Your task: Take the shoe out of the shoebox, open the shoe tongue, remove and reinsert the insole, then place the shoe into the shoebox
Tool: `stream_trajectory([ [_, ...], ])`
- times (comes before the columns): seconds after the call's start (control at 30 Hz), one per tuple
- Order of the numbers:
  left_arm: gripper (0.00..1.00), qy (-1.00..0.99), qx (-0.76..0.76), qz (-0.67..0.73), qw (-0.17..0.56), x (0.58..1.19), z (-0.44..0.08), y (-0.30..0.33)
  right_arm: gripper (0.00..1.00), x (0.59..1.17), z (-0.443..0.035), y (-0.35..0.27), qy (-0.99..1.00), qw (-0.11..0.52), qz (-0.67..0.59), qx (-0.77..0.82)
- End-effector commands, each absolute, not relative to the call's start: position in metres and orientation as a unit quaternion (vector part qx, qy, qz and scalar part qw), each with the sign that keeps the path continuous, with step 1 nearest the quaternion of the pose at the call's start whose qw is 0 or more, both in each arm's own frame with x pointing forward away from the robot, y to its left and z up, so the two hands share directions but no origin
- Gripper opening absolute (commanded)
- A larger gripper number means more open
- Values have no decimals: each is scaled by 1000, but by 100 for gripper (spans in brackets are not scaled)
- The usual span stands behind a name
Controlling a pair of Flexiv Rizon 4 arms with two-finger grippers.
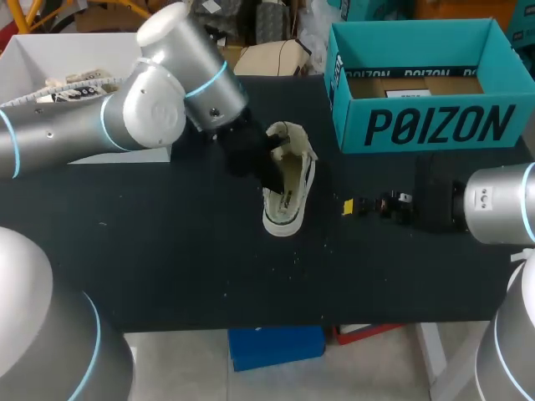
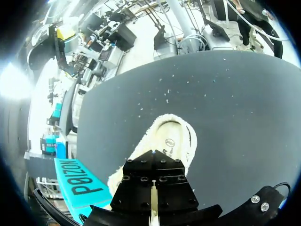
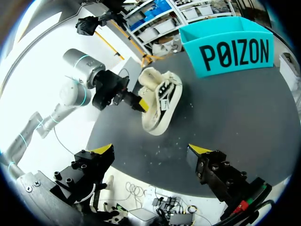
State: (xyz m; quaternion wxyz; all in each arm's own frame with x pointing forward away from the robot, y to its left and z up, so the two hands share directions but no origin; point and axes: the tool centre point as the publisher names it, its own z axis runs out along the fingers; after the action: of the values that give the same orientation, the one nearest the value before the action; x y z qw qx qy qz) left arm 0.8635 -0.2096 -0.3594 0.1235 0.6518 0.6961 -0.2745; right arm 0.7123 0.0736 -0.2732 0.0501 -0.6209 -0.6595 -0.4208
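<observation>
Shoe (image 1: pixel 288 190) stands upright at our left gripper (image 3: pixel 140 105); we cannot tell its grip. Our right gripper (image 3: pixel 151 149) is wide open, empty, well apart from the shoe, with the teal shoebox (image 1: pixel 435 125) farther ahead.

Dark table (image 1: pixel 167 267), surface flecked with small white specks (image 1: pixel 294 259). Cream shoe (image 1: pixel 288 188) near the middle; open teal shoebox (image 1: pixel 435 125) at far right.
</observation>
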Motion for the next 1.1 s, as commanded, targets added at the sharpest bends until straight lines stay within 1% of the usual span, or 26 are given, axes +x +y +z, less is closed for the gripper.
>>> stream_trajectory([
  [0.03,0,698,619,-312,180,861,-331,-176,100,711,-273,73,-659,50,-421,-621],
  [0.23,0,712,519,-396,258,879,-303,-157,100,711,-273,73,-659,50,-421,-621],
  [0.33,0,719,440,-459,281,895,-300,-148,100,711,-273,73,-659,50,-421,-621],
  [0.43,0,731,403,-467,293,912,-297,-142,100,711,-273,73,-659,50,-421,-621],
  [0.73,0,764,368,-435,302,962,-281,-150,100,711,-273,73,-659,50,-421,-621],
  [0.97,0,786,372,-399,289,996,-272,-168,100,711,-273,73,-659,50,-421,-621],
  [1.1,0,801,375,-375,277,1016,-275,-177,100,711,-273,73,-659,50,-421,-621],
])
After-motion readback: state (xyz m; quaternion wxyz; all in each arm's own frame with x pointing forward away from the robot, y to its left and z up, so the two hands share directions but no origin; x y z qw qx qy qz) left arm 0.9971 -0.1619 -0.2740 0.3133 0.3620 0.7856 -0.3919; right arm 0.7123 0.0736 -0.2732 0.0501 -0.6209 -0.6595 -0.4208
